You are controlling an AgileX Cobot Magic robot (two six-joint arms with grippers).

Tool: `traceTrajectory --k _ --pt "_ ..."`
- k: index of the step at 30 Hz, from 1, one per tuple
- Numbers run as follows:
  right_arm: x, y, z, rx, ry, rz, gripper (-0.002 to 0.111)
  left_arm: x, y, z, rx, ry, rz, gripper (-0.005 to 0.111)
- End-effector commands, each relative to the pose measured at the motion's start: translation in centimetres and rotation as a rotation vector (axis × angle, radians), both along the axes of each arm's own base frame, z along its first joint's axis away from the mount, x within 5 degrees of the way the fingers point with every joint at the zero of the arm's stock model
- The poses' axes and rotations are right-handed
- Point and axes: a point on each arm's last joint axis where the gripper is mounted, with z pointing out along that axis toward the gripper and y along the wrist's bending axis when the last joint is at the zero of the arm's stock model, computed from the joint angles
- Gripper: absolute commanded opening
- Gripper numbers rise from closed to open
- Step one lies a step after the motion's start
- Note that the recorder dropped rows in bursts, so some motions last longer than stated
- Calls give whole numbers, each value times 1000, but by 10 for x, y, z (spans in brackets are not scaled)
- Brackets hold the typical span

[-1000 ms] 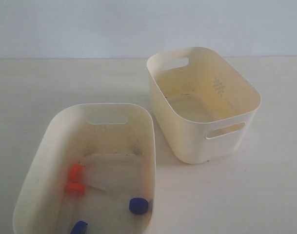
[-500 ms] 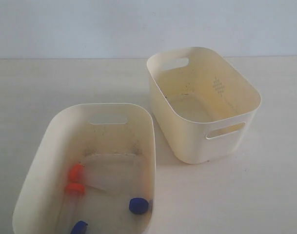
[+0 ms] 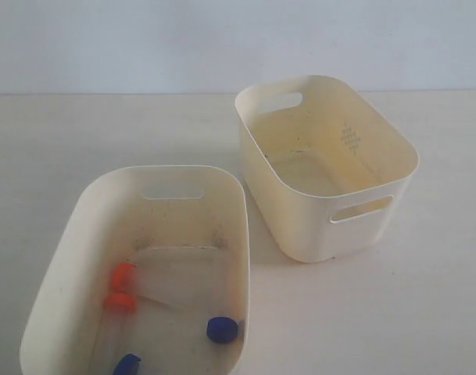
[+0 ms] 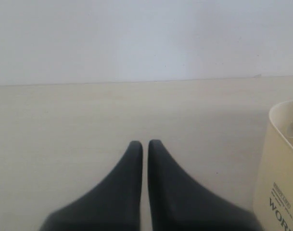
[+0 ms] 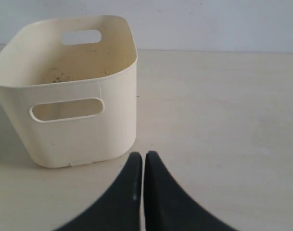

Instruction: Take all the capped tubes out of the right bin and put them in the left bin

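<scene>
All four capped tubes [image 3: 120, 302] lie in the left bin [image 3: 80, 205]: two with orange caps [image 3: 122, 275] toward its left wall, two with blue caps [image 3: 222, 329] at its near end. The right bin [image 3: 300, 226], farther off on the counter [image 3: 394, 312], looks empty, though its near wall hides a strip of floor. The left pincer [image 4: 145, 143] and right pincer [image 5: 140, 155] are each pressed together on nothing, over bare counter. The moving step seems finished; the next move calls only for confirming that hidden strip.
</scene>
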Motion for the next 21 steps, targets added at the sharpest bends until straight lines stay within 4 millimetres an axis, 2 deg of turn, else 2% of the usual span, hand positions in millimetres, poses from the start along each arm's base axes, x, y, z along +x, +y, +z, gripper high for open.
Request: traceTrajectory --k 1,21 --pt "0 -3 0 -16 -1 -42 1 0 0 2 -7 -12 2 4" --pt "0 -3 0 -29 3 -40 1 0 0 2 -7 -12 2 4"
